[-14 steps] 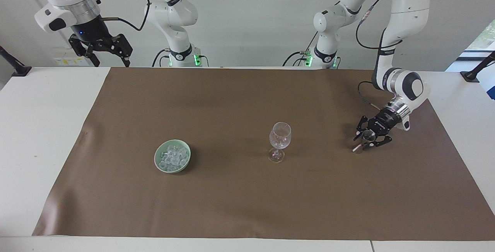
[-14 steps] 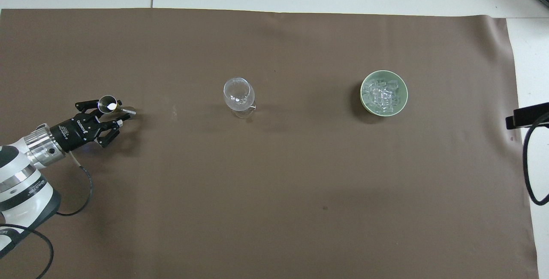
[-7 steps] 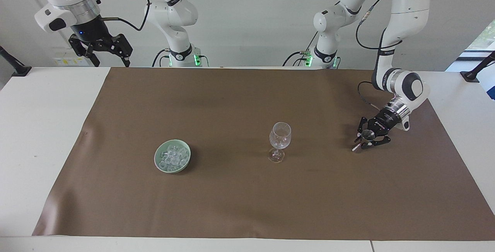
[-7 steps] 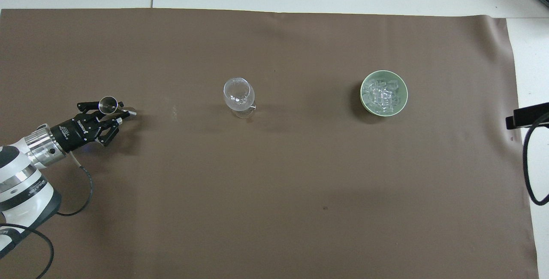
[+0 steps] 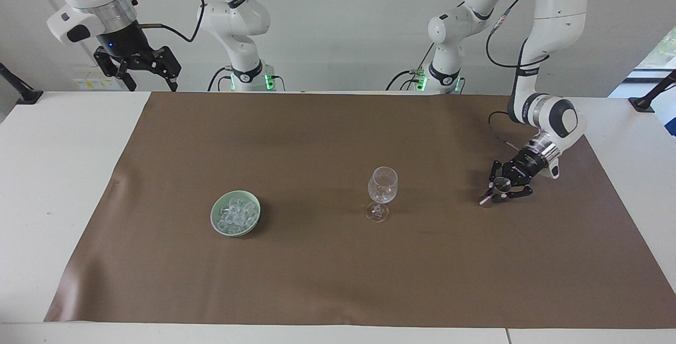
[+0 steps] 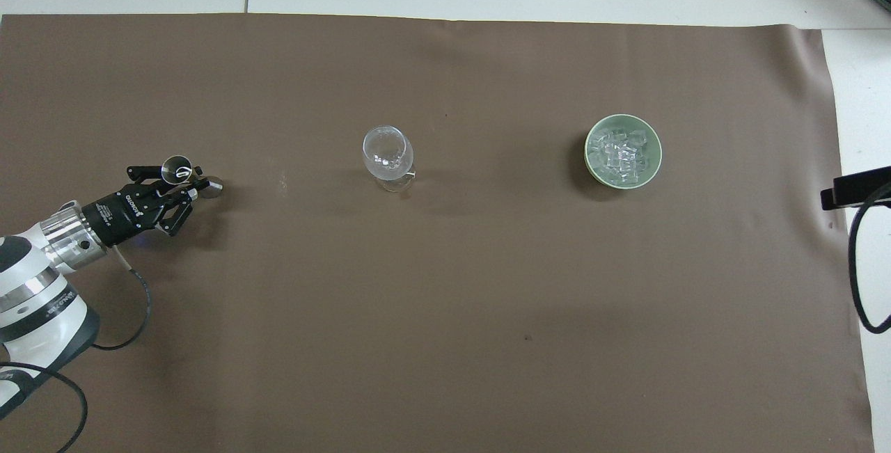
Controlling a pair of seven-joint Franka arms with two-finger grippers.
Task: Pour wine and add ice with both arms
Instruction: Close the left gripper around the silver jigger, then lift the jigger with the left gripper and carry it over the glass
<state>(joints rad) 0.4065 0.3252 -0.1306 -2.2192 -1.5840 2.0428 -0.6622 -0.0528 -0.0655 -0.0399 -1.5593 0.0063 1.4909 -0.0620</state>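
Left gripper (image 5: 501,192) low over mat (image 5: 338,280), right gripper (image 5: 138,72) raised

I work in a robotics lab: my two white arms (image 5: 549,27) bolted at a white worktop (image 5: 47,175), brown mat (image 5: 317,270), bare wall.

The ice (image 5: 236,215) is a heap of small clear, glassy cubes filling a pale green bowl (image 5: 217,224) that sits on the brown mat toward the right arm's end of the table, well apart from the stemmed glass (image 5: 382,184). That glass stands upright near the middle of the mat, clear, its bowl holding no visible wine. Toward the left arm's end, a small metal cup (image 5: 501,184) sits between the fingers of the left gripper (image 5: 500,188), low over the mat, its round mouth showing from above.
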